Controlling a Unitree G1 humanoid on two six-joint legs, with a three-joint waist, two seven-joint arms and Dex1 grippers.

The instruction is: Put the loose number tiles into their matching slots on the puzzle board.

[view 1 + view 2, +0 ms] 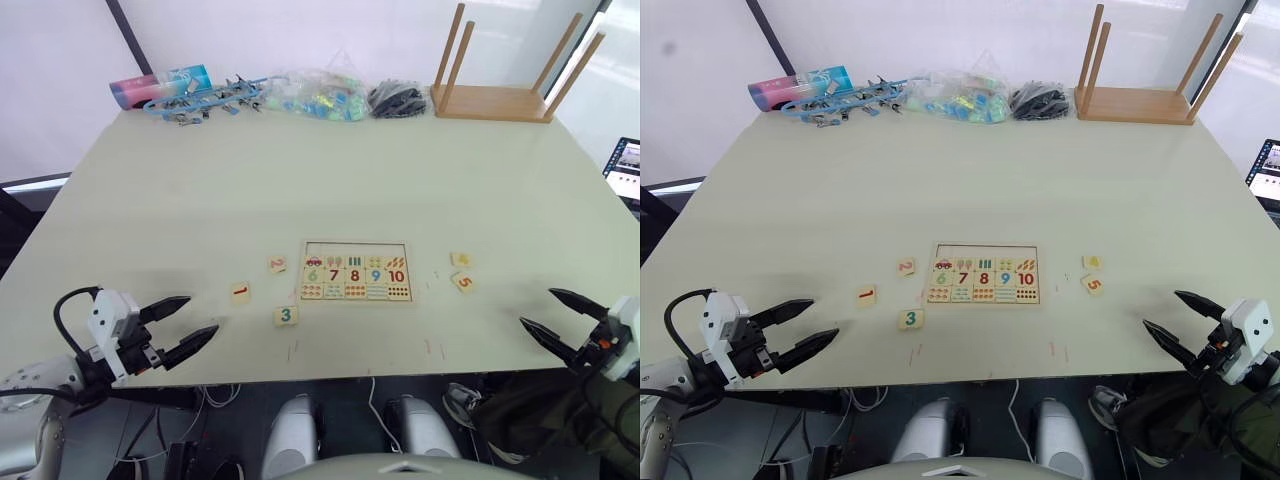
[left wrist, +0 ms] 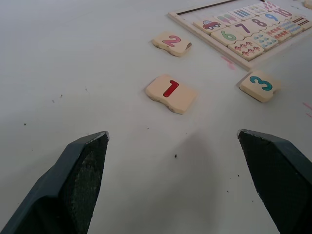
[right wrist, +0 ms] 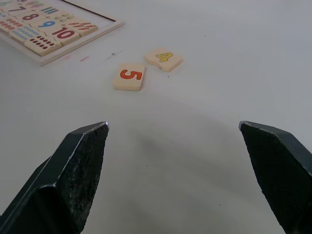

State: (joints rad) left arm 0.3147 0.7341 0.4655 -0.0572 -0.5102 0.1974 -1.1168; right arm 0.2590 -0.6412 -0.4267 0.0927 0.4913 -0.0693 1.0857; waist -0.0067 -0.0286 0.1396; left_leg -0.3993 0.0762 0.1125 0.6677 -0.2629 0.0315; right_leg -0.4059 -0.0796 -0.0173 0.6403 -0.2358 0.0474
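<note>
The puzzle board (image 1: 355,243) lies flat on the table's front middle. Its far row of slots (image 1: 355,250) is bare, while the three nearer rows hold picture tiles and digits 6 to 10. Left of the board lie the loose tiles: pink 2 (image 1: 277,264), red 1 (image 1: 240,292) and green 3 (image 1: 286,316). Yellow 4 (image 1: 461,259) and orange 5 (image 1: 462,282) lie to its right. My left gripper (image 1: 200,315) is open near the front edge, just short of the 1 tile (image 2: 170,92). My right gripper (image 1: 536,306) is open at the front right, short of the 5 tile (image 3: 129,76).
An upturned wooden stool (image 1: 490,100) stands at the back right. Along the back edge lie a black bundle (image 1: 400,98), a bag of coloured pieces (image 1: 320,95), blue clips (image 1: 200,100) and a pink-blue box (image 1: 160,85). A screen (image 1: 625,165) sits beyond the table's right edge.
</note>
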